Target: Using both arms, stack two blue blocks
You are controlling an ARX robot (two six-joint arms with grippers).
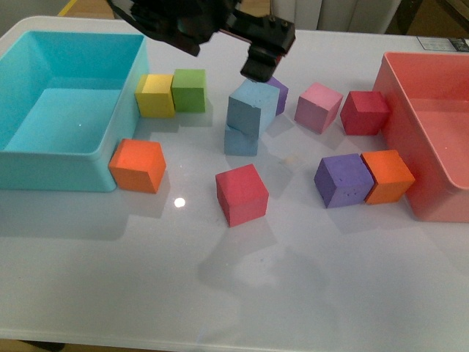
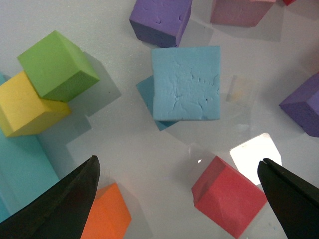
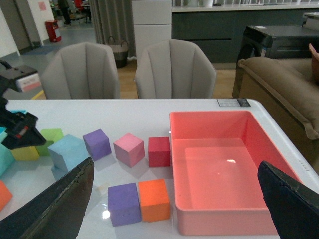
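Foam cubes of a pale sky blue sit one on the other near the middle of the white table [image 1: 308,293], toward its far edge. The upper blue block [image 1: 251,106] is matte, with fine cracks and creases across its top face in the left wrist view [image 2: 185,82], and it sits skewed and tilted on the lower blue block [image 1: 240,141], overhanging it so that only a corner of the lower one peeks out beneath [image 2: 145,92]. A purple cube [image 1: 278,92] stands just behind the stack, and a pink cube [image 1: 318,107] and a dark red cube [image 1: 363,112] follow toward the coral bin [image 1: 410,132] at the right edge.

The left gripper [image 2: 182,191] hangs above the stack with its black fingers [image 2: 67,199] spread wide apart, touching nothing. The right gripper [image 3: 174,209] is off the table, beyond its near edge, its fingers [image 3: 289,204] also wide apart and empty.

A green cube [image 1: 190,89] and a yellow cube [image 1: 155,95] touch each other beside the turquoise bin [image 1: 73,158] at the left edge, with an orange cube [image 1: 138,166] against the bin's near corner. A red cube [image 1: 241,193] stands alone nearer the front edge.
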